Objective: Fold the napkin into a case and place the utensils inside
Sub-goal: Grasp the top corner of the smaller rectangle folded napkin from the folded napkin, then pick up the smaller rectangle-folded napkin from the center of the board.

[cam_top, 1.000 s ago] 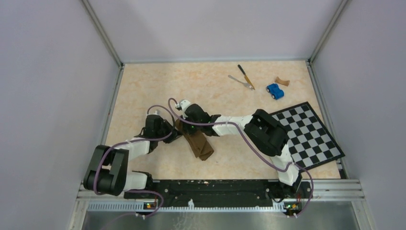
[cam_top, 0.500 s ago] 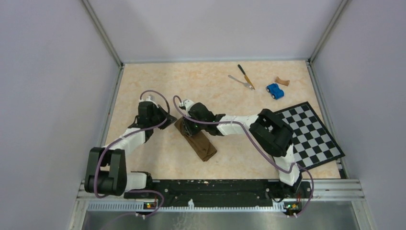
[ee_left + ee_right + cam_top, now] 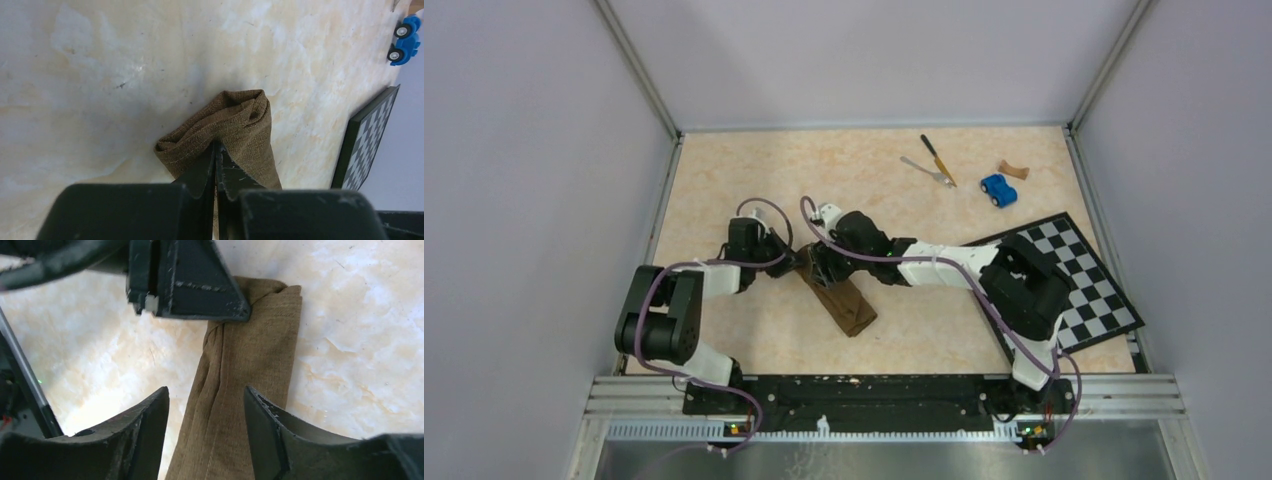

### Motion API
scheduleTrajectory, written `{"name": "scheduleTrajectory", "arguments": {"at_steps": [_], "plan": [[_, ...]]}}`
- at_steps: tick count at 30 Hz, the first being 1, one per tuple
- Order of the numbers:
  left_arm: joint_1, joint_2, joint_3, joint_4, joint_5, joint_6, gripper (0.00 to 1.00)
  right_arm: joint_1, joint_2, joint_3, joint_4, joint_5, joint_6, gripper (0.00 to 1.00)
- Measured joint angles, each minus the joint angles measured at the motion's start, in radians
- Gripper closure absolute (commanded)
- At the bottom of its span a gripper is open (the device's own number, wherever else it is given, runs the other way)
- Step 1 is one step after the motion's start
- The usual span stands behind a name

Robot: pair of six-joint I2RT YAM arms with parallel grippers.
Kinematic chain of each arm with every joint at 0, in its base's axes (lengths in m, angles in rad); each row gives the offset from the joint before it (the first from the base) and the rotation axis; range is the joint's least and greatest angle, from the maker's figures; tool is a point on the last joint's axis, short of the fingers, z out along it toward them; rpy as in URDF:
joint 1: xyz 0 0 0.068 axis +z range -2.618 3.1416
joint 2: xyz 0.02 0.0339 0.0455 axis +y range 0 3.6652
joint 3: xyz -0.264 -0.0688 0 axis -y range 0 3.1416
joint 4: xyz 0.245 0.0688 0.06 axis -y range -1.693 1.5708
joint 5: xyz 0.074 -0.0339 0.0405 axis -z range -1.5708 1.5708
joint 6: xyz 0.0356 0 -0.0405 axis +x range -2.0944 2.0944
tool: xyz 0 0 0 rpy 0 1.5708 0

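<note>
The dark brown napkin (image 3: 844, 305) lies folded as a long narrow case on the table's middle. My left gripper (image 3: 798, 264) is shut on the cloth at its far end; in the left wrist view the fingertips (image 3: 216, 148) pinch a layer of the napkin (image 3: 240, 122). My right gripper (image 3: 825, 272) hovers over the same end, open, its fingers (image 3: 150, 415) straddling the napkin (image 3: 250, 385) without touching it. The left gripper's fingers (image 3: 200, 290) show at the top of the right wrist view. The knife (image 3: 937, 158) and fork (image 3: 927, 171) lie at the far right.
A blue toy car (image 3: 998, 189) and a small brown piece (image 3: 1014, 170) lie beyond the checkered board (image 3: 1074, 285) on the right. The board (image 3: 367, 135) and car (image 3: 404, 40) also show in the left wrist view. Walls close three sides.
My right gripper has opened and let go of the napkin. My left gripper swung away, came back to the napkin's far end and shut on the cloth.
</note>
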Motion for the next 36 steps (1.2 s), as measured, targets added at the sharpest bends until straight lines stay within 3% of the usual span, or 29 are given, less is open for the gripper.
{"name": "scheduleTrajectory", "arguments": {"at_steps": [3,13,19,22,26,32,36], "plan": [[0.000,0.027,0.000,0.040,0.007,-0.001,0.96,0.033,-0.017,-0.007,-0.022,0.061,-0.069,0.38],[0.000,0.056,0.000,0.094,0.021,-0.010,0.97,0.186,-0.002,-0.002,-0.123,0.311,-0.262,0.37],[0.000,0.056,0.000,0.092,0.020,-0.021,0.90,0.235,0.085,0.043,-0.145,0.486,-0.304,0.48],[0.000,0.053,0.002,0.087,0.021,-0.024,0.80,0.266,0.118,0.061,-0.136,0.578,-0.304,0.64],[-0.002,0.019,0.008,0.043,0.011,-0.020,0.63,0.304,0.149,0.064,-0.124,0.713,-0.296,0.99],[0.030,-0.150,0.066,-0.177,-0.093,0.020,0.40,0.313,0.148,0.059,-0.106,0.774,-0.238,1.00],[0.073,-0.333,0.161,-0.330,-0.239,0.050,0.34,0.278,0.062,-0.006,-0.084,0.608,-0.149,1.00]]}}
